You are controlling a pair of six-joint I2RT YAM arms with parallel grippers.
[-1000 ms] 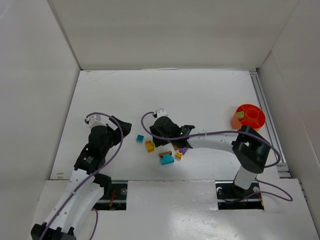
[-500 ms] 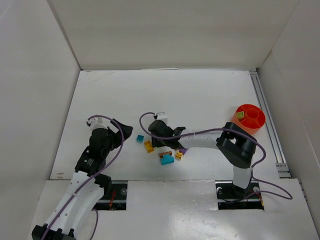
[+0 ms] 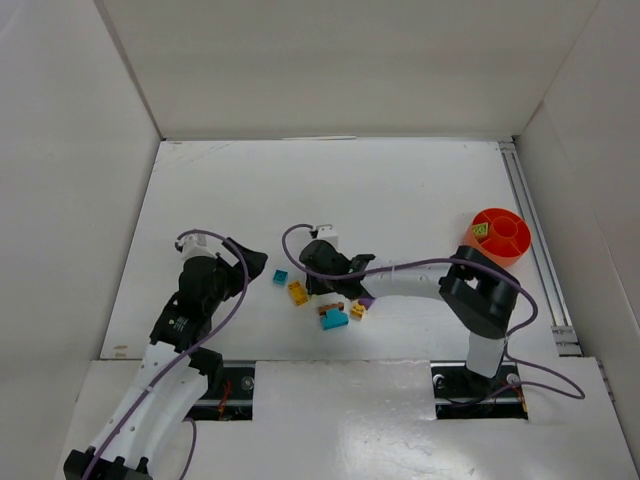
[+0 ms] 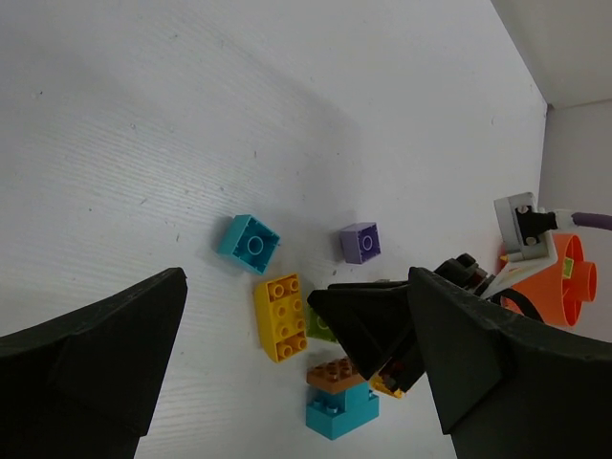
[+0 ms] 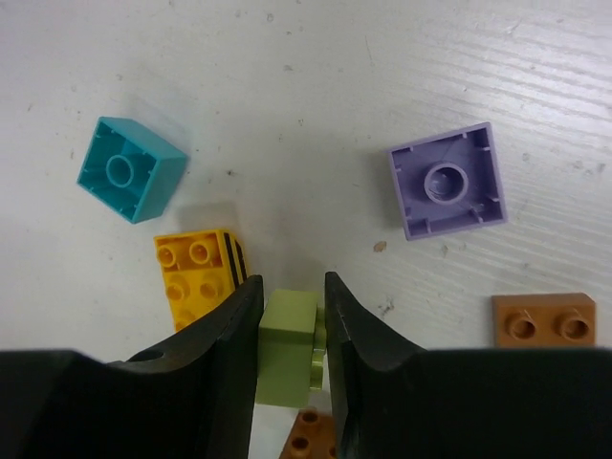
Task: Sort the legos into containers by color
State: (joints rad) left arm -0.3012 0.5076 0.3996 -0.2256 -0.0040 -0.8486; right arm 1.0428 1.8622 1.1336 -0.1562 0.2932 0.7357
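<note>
One small pale green plastic lego brick point(image 5: 290, 335), bottom centre of the right wrist view, is pinched between the black fingers of the right claw point(image 5: 292, 292). A teal square brick point(image 5: 130, 169) lies upper left and a purple square brick point(image 5: 448, 180) upper right. The left claw point(image 4: 296, 287) is spread wide. The round orange plastic divided bowl point(image 3: 472, 243) stands far right in the top view, well apart.
</note>
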